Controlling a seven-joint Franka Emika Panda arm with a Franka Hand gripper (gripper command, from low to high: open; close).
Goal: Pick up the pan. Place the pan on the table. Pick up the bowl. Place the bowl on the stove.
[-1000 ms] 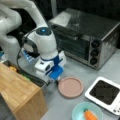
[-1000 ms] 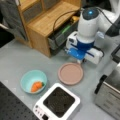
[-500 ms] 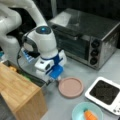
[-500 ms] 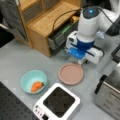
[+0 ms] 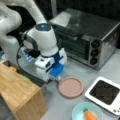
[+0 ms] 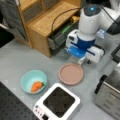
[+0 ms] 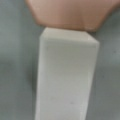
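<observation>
The dusty-pink pan (image 5: 70, 87) (image 6: 71, 74) lies flat on the grey table (image 5: 75, 67) (image 6: 15, 60) in both front views. My gripper (image 5: 53, 78) (image 6: 83, 61) is down at the pan's rim, over its short white handle. That handle (image 7: 66, 75) fills the wrist view, with the pan's pink rim (image 7: 70, 12) at the top; no fingers show there. The teal bowl (image 5: 77, 112) (image 6: 30, 78), with an orange carrot (image 6: 36, 86) inside, sits on the table apart from the gripper. The white stove (image 5: 105, 93) (image 6: 57, 101) has nothing on its black top.
A steel toaster oven (image 5: 87, 37) (image 6: 110, 97) stands behind the pan. A wooden box-like block (image 5: 20, 92) (image 6: 42, 20) stands close beside the arm. Cables run between the block and the arm.
</observation>
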